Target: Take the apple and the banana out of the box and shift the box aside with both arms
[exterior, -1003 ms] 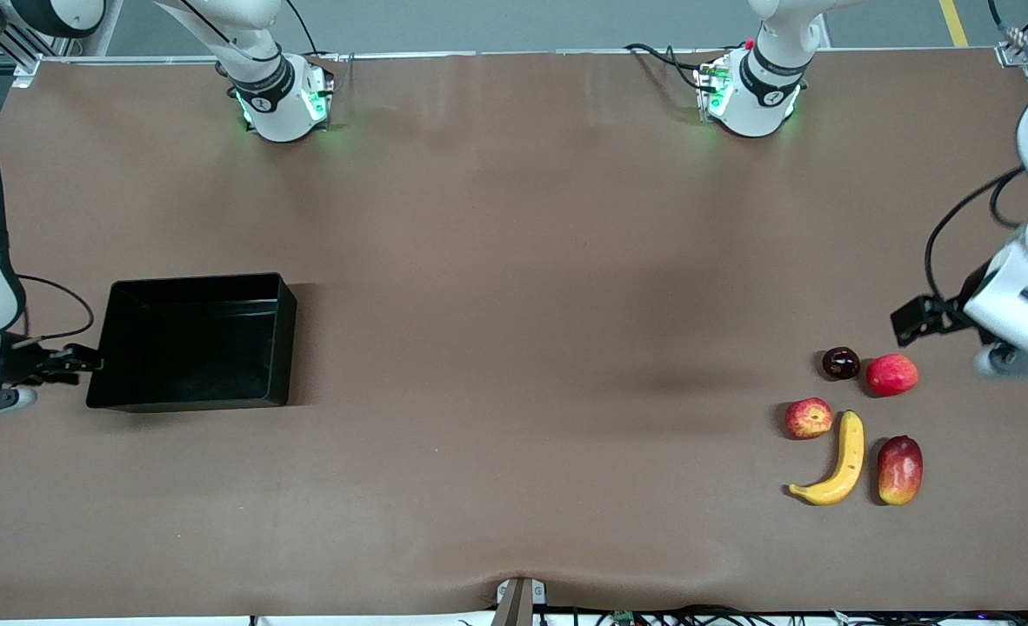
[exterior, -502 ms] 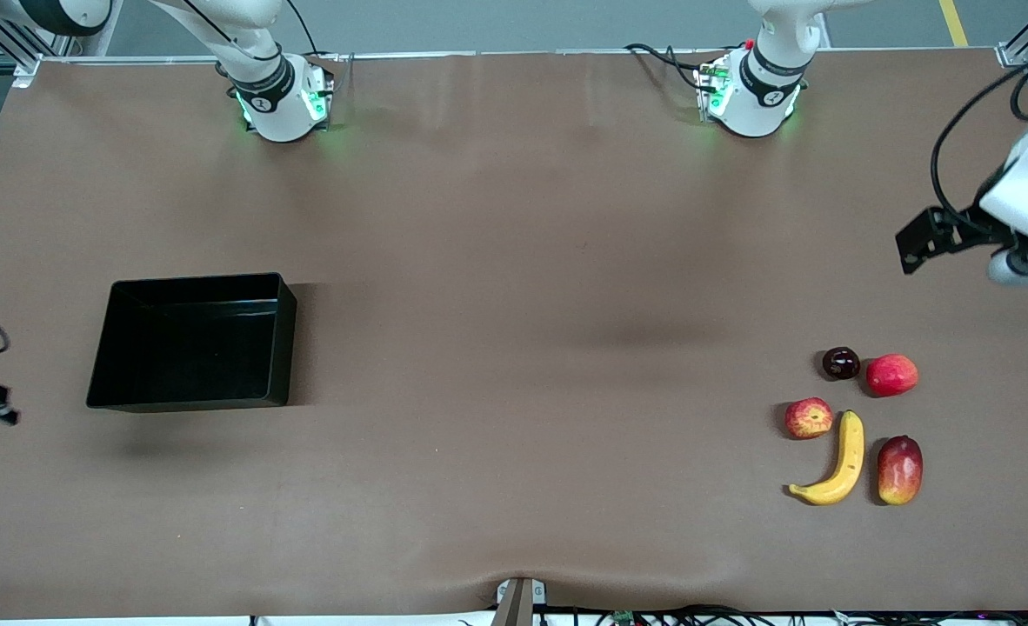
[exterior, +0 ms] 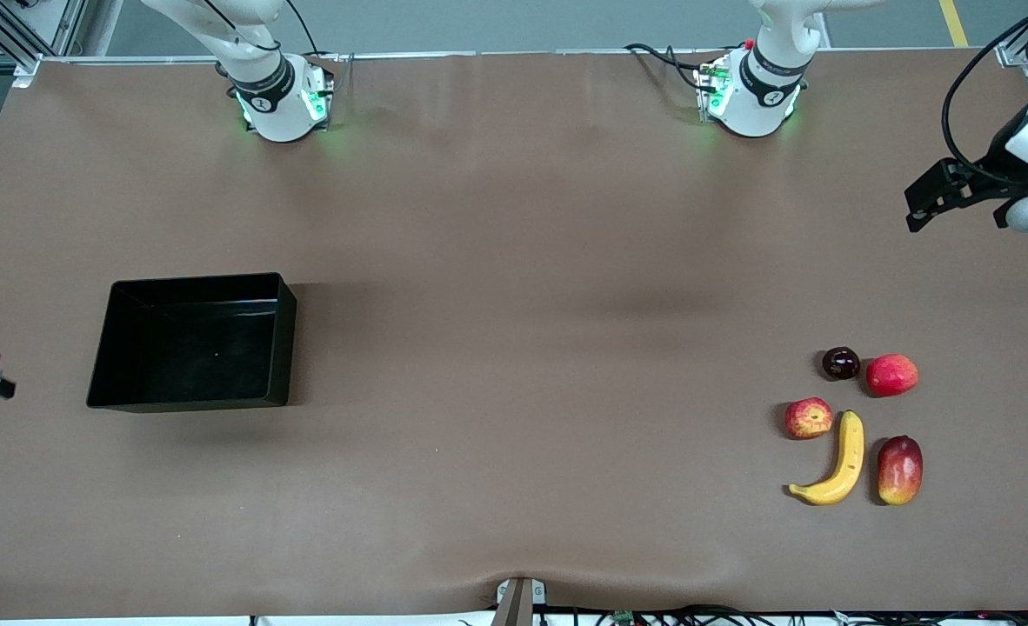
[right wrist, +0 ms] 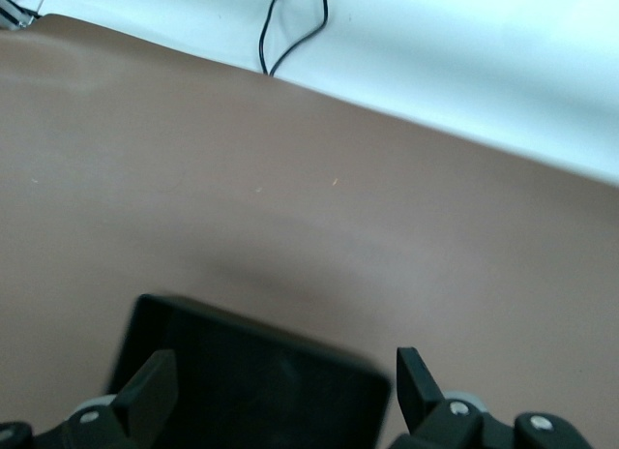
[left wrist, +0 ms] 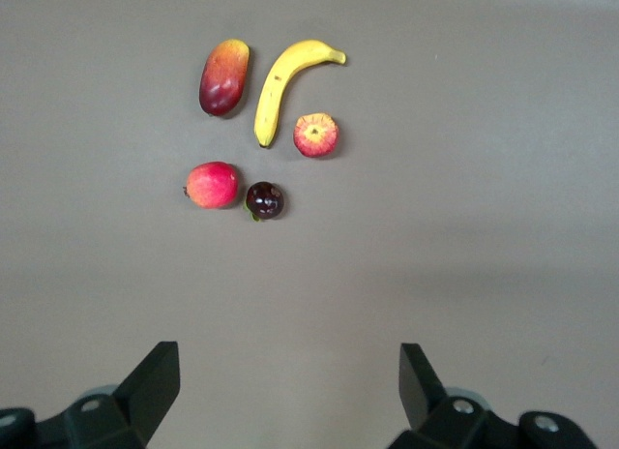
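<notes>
Banana (exterior: 836, 468) at apple's (exterior: 808, 418) 5 o'clock; box (exterior: 190, 342) apart; left gripper (left wrist: 288, 386) and right gripper (right wrist: 282, 389) both spread, holding nothing.

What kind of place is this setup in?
Probably a robotics lab: two white robot arms' bases bolted along a brown-covered table, a glossy black plastic tray, and a curved yellow banana among other fruit.

You get even, soft overhead light with faint shadows beside the box (exterior: 190, 342), while the right wrist view looks slightly smeared and pale along its top.
</notes>
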`<state>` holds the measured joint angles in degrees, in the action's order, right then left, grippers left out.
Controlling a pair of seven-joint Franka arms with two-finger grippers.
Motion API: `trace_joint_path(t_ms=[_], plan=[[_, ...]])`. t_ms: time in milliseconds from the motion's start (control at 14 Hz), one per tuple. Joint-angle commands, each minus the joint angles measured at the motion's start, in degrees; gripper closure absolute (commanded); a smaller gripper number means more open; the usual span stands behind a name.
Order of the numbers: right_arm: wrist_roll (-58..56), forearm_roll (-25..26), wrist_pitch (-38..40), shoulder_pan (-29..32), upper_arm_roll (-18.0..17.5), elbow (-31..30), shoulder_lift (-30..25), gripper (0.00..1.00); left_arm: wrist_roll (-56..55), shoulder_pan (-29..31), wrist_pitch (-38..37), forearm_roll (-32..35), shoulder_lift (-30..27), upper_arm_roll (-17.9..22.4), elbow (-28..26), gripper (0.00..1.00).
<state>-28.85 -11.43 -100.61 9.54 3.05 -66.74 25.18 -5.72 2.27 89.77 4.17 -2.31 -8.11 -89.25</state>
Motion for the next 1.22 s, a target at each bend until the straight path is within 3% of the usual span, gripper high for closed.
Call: trace_joint_path(t_ms=[0, 287, 645, 1147], plan=[[15.87, 5.09, 4.88, -3.9, 0.11, -0.93, -4.77, 0.0, 0.89, -0.6, -0.65, -1.09, -2.43, 0.55, -1.89, 0.0], [25.49, 6.07, 18.4, -8.65, 0.2, -1.46, -11.1, 0.0, 0.97, -0.42, -0.73, -2.14, -2.87, 0.38, -2.16, 0.0], [27.44, 7.48, 27.54, -8.22, 0.37, -5.23, -19.63, 0.0, 0.97, -0.68, -0.82, -2.76, -3.58, 0.11, -2.16, 0.0], [27.35, 8.71, 23.1, -7.26, 0.55, -13.74, -22.53, 0.0, 0.71, -1.3, 1.02, -4.43, -2.26, -0.68, -1.45, 0.0]])
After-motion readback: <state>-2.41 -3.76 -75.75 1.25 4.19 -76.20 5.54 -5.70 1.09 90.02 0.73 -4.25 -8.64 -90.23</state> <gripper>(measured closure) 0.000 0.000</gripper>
